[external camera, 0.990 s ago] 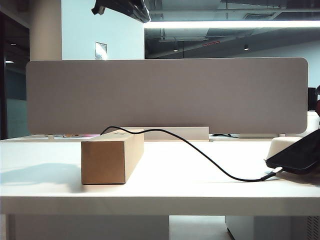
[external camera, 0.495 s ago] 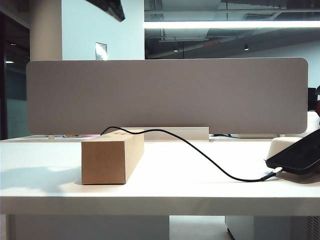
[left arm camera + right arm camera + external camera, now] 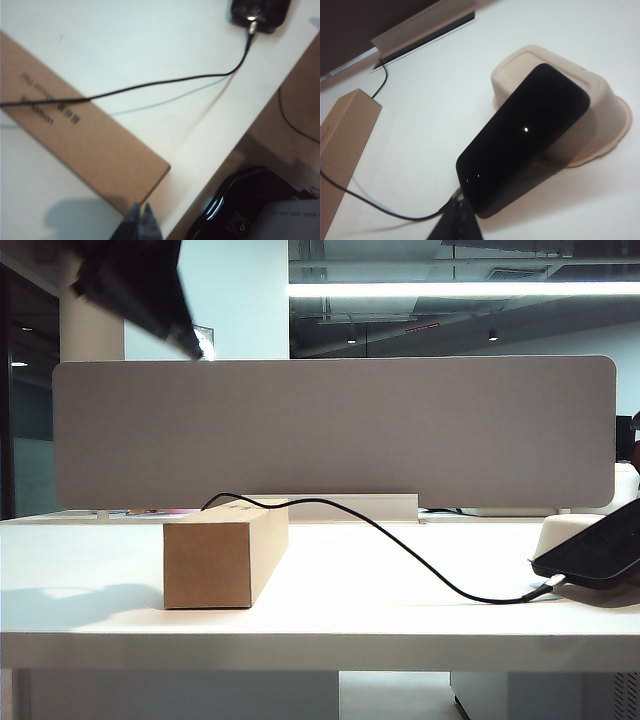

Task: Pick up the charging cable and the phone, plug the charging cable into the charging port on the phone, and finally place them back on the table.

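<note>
The phone (image 3: 597,548) is glossy black and leans tilted on an off-white stand (image 3: 560,531) at the table's (image 3: 400,620) right end. The black charging cable (image 3: 400,543) runs from the box top down to the phone's lower end, where its silvery plug (image 3: 549,587) meets the port. The left wrist view shows the phone (image 3: 260,11), the plug (image 3: 252,23) and the cable (image 3: 165,83) far below my left gripper (image 3: 141,219), which is shut and empty. My left gripper (image 3: 193,347) hangs blurred at the upper left. My right gripper (image 3: 460,216) is shut, empty, above the phone (image 3: 525,137).
A brown cardboard box (image 3: 222,555) stands left of centre with the cable draped over it. A grey divider panel (image 3: 335,430) closes the back of the table. A dark object (image 3: 250,207) sits below the table's edge.
My left arm has swung from the top centre toward the upper left and sunk lower in the exterior view. Phone, cable and box have not moved.
</note>
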{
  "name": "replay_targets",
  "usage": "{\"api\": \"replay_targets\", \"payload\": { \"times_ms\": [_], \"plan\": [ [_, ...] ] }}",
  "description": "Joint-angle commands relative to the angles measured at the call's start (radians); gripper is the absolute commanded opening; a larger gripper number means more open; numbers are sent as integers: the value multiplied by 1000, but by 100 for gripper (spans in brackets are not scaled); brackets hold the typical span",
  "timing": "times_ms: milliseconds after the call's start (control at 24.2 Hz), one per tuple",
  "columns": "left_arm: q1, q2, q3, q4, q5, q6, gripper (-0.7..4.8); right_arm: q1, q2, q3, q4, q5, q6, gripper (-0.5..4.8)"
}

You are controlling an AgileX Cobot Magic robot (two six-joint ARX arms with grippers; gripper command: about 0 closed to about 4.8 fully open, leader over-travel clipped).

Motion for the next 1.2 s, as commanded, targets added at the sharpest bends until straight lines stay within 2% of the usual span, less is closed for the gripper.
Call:
{"api": "replay_targets", "payload": {
  "times_ms": [41,206,412,577,866,1196],
  "plan": [
    [0,-61,-101,106,-10,-23,-6,0,-48,-27,10,-19,-32,-8],
    [-2,-148,-233,181,-10,-23,-6,0,-150,-73,32,-14,-55,-8],
    [-2,-246,-298,213,-14,-19,-6,0,-284,-137,56,31,-61,-8],
    [-1,-333,-298,213,-98,-19,-6,0,-346,-180,85,7,-61,-8],
    [-1,-376,-298,206,-104,-19,-6,6,-346,-181,119,-39,-53,-8],
    [-1,-376,-298,190,-107,-24,-6,106,-345,-192,116,-13,-50,-9]
  ]
}}
